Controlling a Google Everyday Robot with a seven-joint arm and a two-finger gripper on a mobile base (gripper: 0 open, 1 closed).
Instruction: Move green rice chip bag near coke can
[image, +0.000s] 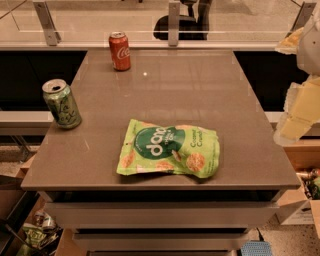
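Observation:
The green rice chip bag (169, 148) lies flat on the grey table (165, 90), near the front edge and a little right of centre. The coke can (120, 51), red with white script, stands upright at the table's far edge, left of centre, well apart from the bag. My gripper (292, 127) hangs at the right edge of the view, off the table's right side and above its level, right of the bag and touching nothing.
A green can with pale lettering (62, 104) stands upright at the table's left edge. A glass railing with metal posts (173, 22) runs behind the table. Boxes and clutter (37, 227) sit on the floor at the lower left and right.

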